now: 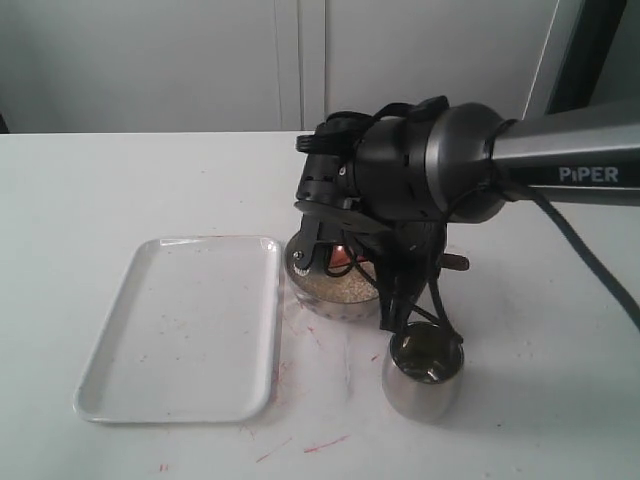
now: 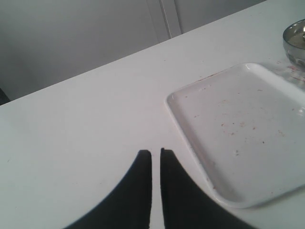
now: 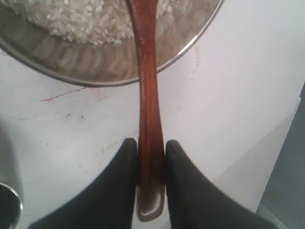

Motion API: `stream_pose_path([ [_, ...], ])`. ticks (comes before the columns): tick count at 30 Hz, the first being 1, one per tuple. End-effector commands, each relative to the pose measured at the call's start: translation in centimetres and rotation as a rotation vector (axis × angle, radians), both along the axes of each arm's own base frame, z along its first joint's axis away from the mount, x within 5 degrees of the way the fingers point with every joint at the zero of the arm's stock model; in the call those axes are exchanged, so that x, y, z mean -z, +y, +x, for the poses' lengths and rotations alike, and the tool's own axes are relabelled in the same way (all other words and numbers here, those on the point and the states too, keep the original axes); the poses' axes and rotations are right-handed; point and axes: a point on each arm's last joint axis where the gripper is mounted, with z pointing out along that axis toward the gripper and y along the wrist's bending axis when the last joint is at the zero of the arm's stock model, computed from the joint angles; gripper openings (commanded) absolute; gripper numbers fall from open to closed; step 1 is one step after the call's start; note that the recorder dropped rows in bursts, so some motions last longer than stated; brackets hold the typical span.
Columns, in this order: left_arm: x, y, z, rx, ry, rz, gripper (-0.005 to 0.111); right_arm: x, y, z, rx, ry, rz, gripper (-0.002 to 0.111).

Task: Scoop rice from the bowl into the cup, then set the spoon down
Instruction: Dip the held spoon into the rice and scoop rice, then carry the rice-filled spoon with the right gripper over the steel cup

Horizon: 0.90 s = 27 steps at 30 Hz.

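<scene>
Rice sits in bowl; my R pincer grips spoon handle, tip in grains. Pour to cup + set-down left, I reckon.

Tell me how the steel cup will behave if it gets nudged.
The cup looks polished, so it would probably slide easily on the table and feel slippery. It stands narrower and taller than the bowl, so a high push might tip it; its rounded wall suggests it would then roll.
</scene>
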Motion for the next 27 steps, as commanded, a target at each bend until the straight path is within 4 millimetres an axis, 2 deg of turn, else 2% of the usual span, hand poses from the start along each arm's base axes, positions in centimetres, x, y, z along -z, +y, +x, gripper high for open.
stream_pose_path([
  [1, -0.2, 0.0, 0.0, 0.003, -0.010, -0.004, 0.014, -0.6, -0.5, -0.1, 0.016, 0.002, 0.015, 0.000],
  [13, -0.2, 0.0, 0.0, 0.003, -0.010, -0.004, 0.014, -1.7, -1.6, -0.5, 0.053, -0.004, 0.101, 0.000],
  [27, -0.2, 0.0, 0.0, 0.003, -0.010, -0.004, 0.014, -3.4, -3.4, -2.6, 0.063, -0.015, 0.133, 0.000],
])
